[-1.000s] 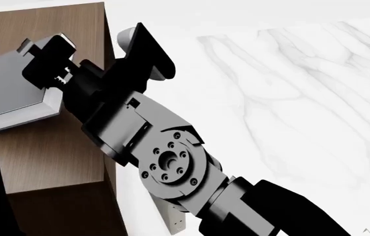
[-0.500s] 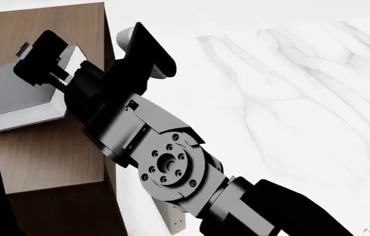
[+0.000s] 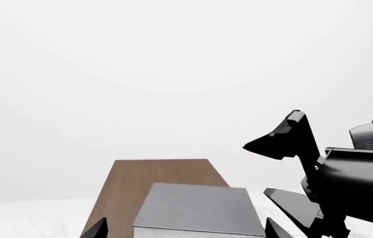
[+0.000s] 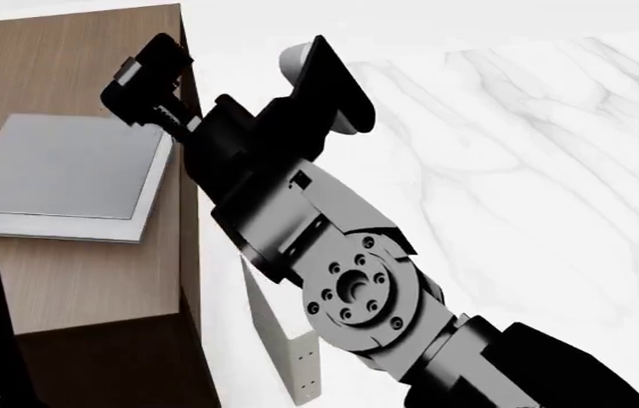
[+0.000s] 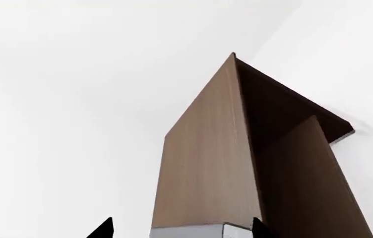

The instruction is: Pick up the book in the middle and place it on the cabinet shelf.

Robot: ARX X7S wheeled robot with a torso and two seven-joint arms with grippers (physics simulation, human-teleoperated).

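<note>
Head view: the book [image 4: 65, 174] lies flat on the lighter-brown top of the cabinet [image 4: 65, 280], grey cover up, white page edges showing along its near and right sides. It sits toward the cabinet's right edge, with its right side close to that edge but not over it. Nothing grips it. The right gripper [image 4: 149, 81] is just beyond the book's far right corner, at the cabinet's right edge, apart from the book; its fingers look spread with nothing between them, though the exact width is hard to read from this angle. The right arm [image 4: 342, 289] runs from lower right up across the white marble-patterned table [image 4: 523, 170] to that gripper. A pale block [image 4: 285, 357] stands upright on the table beside the cabinet's right wall, partly hidden by the arm. Left wrist view: the book [image 3: 196, 208] and the cabinet top [image 3: 156, 171] fill the low centre, with the two dark tips of the left gripper [image 3: 183, 229] showing either side of the book at the frame edge, set wide and holding nothing; the right gripper [image 3: 292, 139] shows to one side of the book, off it. Right wrist view: the cabinet [image 5: 206, 163] is seen end on, its dark recess open alongside, a strip of the book [image 5: 193, 231] at the edge between the two finger tips, which stand apart from each other.
</note>
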